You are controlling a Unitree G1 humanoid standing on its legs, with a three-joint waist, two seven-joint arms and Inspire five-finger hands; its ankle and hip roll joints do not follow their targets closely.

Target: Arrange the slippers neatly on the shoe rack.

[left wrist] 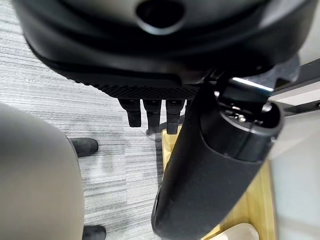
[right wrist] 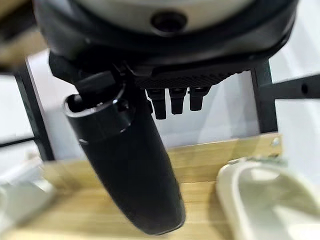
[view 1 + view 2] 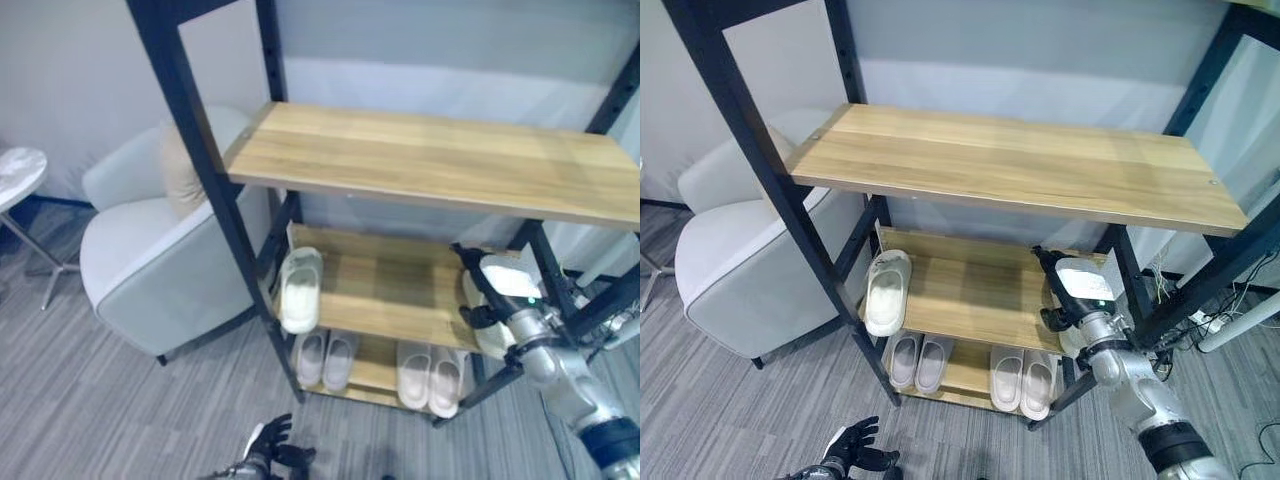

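Note:
The black-framed shoe rack (image 3: pixel 205 190) has wooden shelves. One white slipper (image 3: pixel 300 288) lies at the left end of the middle shelf (image 3: pixel 385 290), its heel over the edge. A second cream slipper (image 2: pixel 265 200) rests at that shelf's right end (image 3: pixel 1072 340). My right hand (image 3: pixel 492 285) hovers just above and beside it, open, with nothing between thumb and fingers (image 2: pixel 172 100). Two white pairs (image 3: pixel 325 358) (image 3: pixel 430 375) stand side by side on the bottom shelf. My left hand (image 3: pixel 270 450) hangs low near the floor in front of the rack, open.
The top shelf (image 3: pixel 430 160) is bare wood. A light grey armchair (image 3: pixel 150 260) stands close to the rack's left side, and a small round table (image 3: pixel 15 175) is at the far left. Grey carpet (image 3: pixel 120 410) lies in front.

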